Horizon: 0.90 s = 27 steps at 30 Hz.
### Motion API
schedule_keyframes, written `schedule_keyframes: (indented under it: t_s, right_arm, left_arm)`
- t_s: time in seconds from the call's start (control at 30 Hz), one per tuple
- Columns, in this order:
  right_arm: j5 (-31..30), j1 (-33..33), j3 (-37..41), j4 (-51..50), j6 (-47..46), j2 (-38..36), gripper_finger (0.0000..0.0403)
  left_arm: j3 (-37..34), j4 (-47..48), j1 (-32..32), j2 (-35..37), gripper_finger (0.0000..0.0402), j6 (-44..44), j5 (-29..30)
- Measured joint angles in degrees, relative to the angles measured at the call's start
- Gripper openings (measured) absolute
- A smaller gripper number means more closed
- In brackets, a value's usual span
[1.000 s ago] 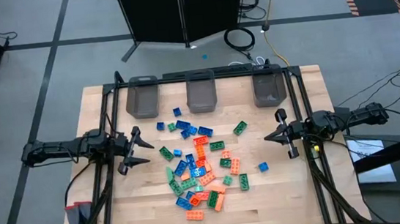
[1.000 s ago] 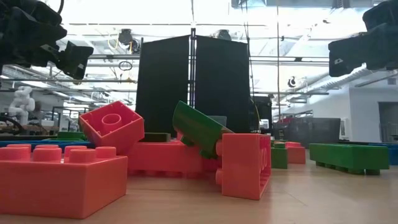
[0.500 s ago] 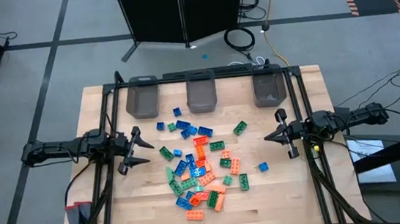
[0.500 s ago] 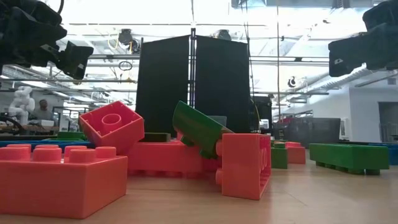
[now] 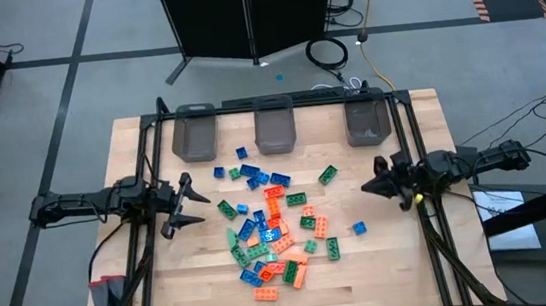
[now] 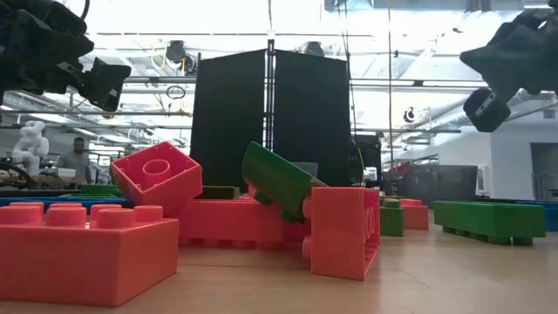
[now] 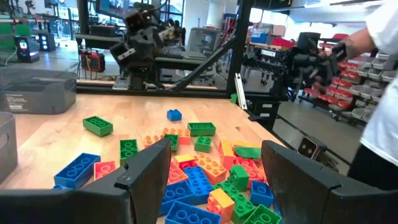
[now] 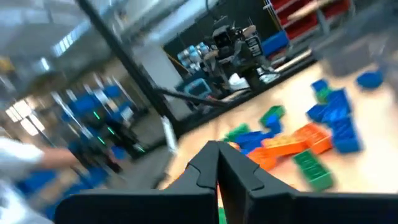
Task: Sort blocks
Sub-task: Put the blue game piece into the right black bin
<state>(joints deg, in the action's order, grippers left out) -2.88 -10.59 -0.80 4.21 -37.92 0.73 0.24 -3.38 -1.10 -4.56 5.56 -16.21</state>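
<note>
My right hand [image 5: 374, 185] has just rolled at the wrist, fingers clenched on nothing. My left hand [image 5: 189, 203] hovers partly open. The blocks [image 5: 272, 224] lie heaped mid-counter [image 5: 395, 272], the three grey bins [image 5: 274, 123] unfilled; sorting hasn't begun.

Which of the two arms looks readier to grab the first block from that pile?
Probably the left. The left gripper is open and faces the blocks from the pile's left edge. The right gripper is shut, so it would have to open first. Neither holds a block yet.
</note>
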Motion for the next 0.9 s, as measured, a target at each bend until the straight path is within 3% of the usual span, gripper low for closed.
schedule_keyframes:
  t_s: [0.13,0.23,0.43,0.63,0.9]
  right_arm:
    - [-1.2,-0.02,0.0,5.25,-6.46,0.0,0.0]
    - [-5.9,-0.02,0.0,12.07,-7.82,0.0,0.0]
    - [-13.63,-0.02,0.0,29.03,-7.08,-0.02,0.0]
    - [-18.46,0.0,0.0,35.01,-5.22,-0.02,0.0]
    - [-18.36,-0.02,0.0,37.35,4.98,0.0,0.0]
  left_arm:
    - [-0.01,-7.38,-0.01,0.0,0.0252,0.15,0.0]
    - [-0.01,-17.69,-0.07,0.02,0.0252,4.2,0.0]
    - [-0.03,-40.06,-0.07,0.02,0.0252,4.6,0.0]
    - [-0.03,-55.66,-0.07,0.02,0.0252,2.74,1.34]
    - [0.04,-57.15,-0.07,0.0,0.0252,5.29,3.17]
